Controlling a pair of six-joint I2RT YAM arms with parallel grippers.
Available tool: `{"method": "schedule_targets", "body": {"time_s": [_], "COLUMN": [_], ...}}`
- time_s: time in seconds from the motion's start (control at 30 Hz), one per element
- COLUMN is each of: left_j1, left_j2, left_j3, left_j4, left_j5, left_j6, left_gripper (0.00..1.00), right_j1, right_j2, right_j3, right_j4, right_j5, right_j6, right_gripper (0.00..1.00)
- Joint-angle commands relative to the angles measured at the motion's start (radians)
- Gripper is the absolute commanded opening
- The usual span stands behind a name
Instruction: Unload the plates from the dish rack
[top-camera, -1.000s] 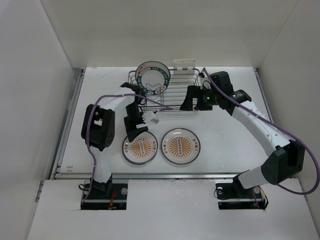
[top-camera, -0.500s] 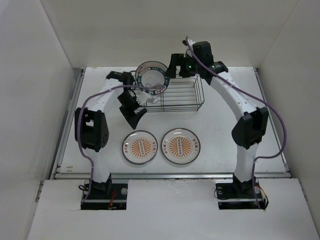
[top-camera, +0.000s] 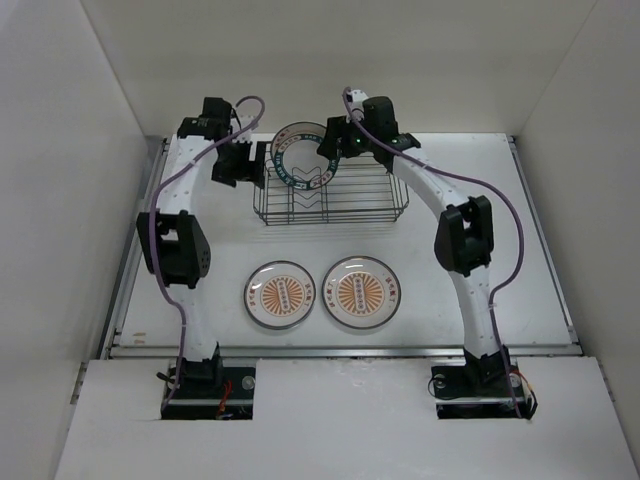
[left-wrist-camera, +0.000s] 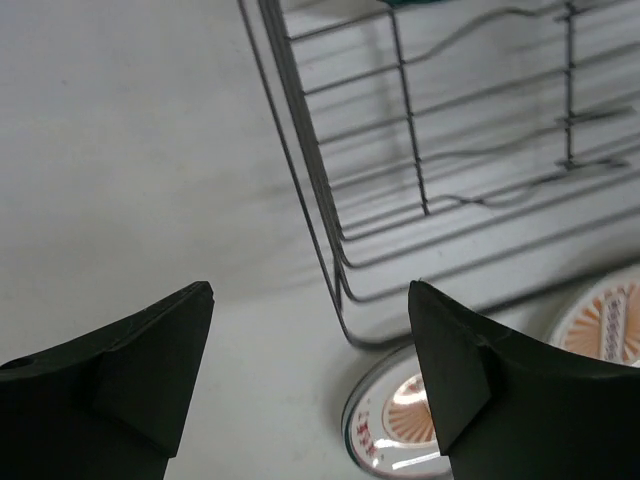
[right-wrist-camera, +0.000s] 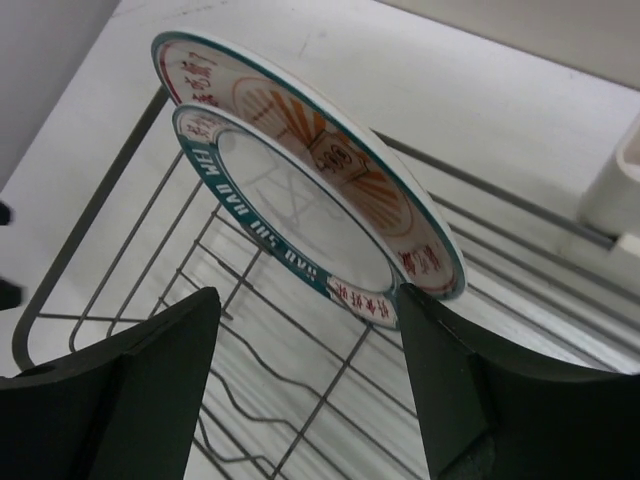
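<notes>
The left gripper (left-wrist-camera: 310, 292) is spread wide and holds nothing. The dish rack (top-camera: 340, 200) has a corner just beyond its fingertips, and two sunburst plates (top-camera: 281, 294) lie flat close by. The right gripper (right-wrist-camera: 308, 300) is also wide and empty, with both racked plates just ahead of it. The front plate (right-wrist-camera: 300, 225) has white capitals on its teal band, too skewed to read. The rear plate (right-wrist-camera: 330, 150) shows red Chinese characters around its rim.
</notes>
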Motion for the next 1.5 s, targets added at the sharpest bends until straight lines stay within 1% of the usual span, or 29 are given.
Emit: {"method": "schedule_targets", "body": {"time_s": [0.0, 0.13, 0.17, 0.2, 0.3, 0.33, 0.37, 0.43, 0.47, 0.53, 0.6, 0.67, 0.7, 0.8, 0.93, 1.03, 1.13, 1.47], "left_j1": [0.0, -0.035, -0.036, -0.046, -0.046, -0.046, -0.046, -0.046, -0.046, -0.046, -0.046, -0.046, -0.046, -0.046, -0.055, -0.065, -0.065, -0.083], "left_j2": [0.104, 0.17, 0.182, 0.202, 0.249, 0.26, 0.27, 0.283, 0.283, 0.293, 0.293, 0.293, 0.293, 0.293, 0.293, 0.293, 0.293, 0.311], "left_j3": [0.069, 0.136, 0.148, 0.149, 0.176, 0.185, 0.194, 0.204, 0.204, 0.204, 0.204, 0.213, 0.213, 0.213, 0.213, 0.222, 0.222, 0.231], "left_j4": [0.017, 0.017, 0.017, 0.017, 0.017, 0.017, 0.006, 0.006, 0.006, 0.017, 0.026, 0.037, 0.037, 0.037, 0.037, 0.037, 0.046, 0.046], "left_j5": [-0.11, -0.158, -0.169, -0.169, -0.16, -0.16, -0.16, -0.172, -0.172, -0.209, -0.222, -0.236, -0.236, -0.246, -0.246, -0.236, -0.246, -0.236], "left_j6": [-0.114, -0.085, -0.085, -0.074, -0.074, -0.074, -0.074, -0.063, -0.063, -0.052, -0.02, 0.003, 0.015, 0.044, 0.069, 0.093, 0.102, 0.103], "left_gripper": [0.76, 0.64, 0.58, 0.55, 0.49, 0.41, 0.38, 0.26, 0.13, 0.0, 0.0, 0.0, 0.0, 0.0, 0.0, 0.0, 0.0, 0.0], "right_j1": [0.015, 0.015, 0.015, 0.015, 0.015, 0.015, 0.015, 0.015, 0.015, 0.015, 0.015, 0.015, 0.015, 0.015, 0.015, 0.015, 0.015, 0.024], "right_j2": [0.058, 0.09, 0.101, 0.101, 0.127, 0.136, 0.136, 0.136, 0.12, 0.089, 0.023, -0.018, -0.044, -0.045, 0.047, 0.06, 0.087, 0.141], "right_j3": [0.087, 0.098, 0.098, 0.098, 0.111, 0.124, 0.125, 0.135, 0.147, 0.138, 0.077, 0.014, 0.005, 0.019, 0.118, 0.118, 0.118, 0.091], "right_j4": [0.145, 0.156, 0.166, 0.167, 0.179, 0.179, 0.189, 0.19, 0.177, 0.165, 0.156, 0.168, 0.168, 0.168, 0.11, 0.128, 0.137, 0.156], "right_j5": [-0.066, -0.032, -0.032, -0.008, 0.002, 0.011, 0.011, 0.011, 0.002, 0.002, -0.009, 0.022, 0.031, 0.057, 0.075, 0.075, 0.086, 0.068], "right_j6": [-0.024, -0.024, -0.024, -0.024, -0.015, -0.015, -0.015, -0.015, -0.015, -0.015, -0.035, -0.069, -0.08, -0.126, -0.147, -0.147, -0.138, -0.107], "right_gripper": [0.77, 0.73, 0.72, 0.72, 0.7, 0.7, 0.69, 0.69, 0.69, 0.68, 0.68, 0.68, 0.68, 0.68, 0.68, 0.68, 0.65, 0.62]}}
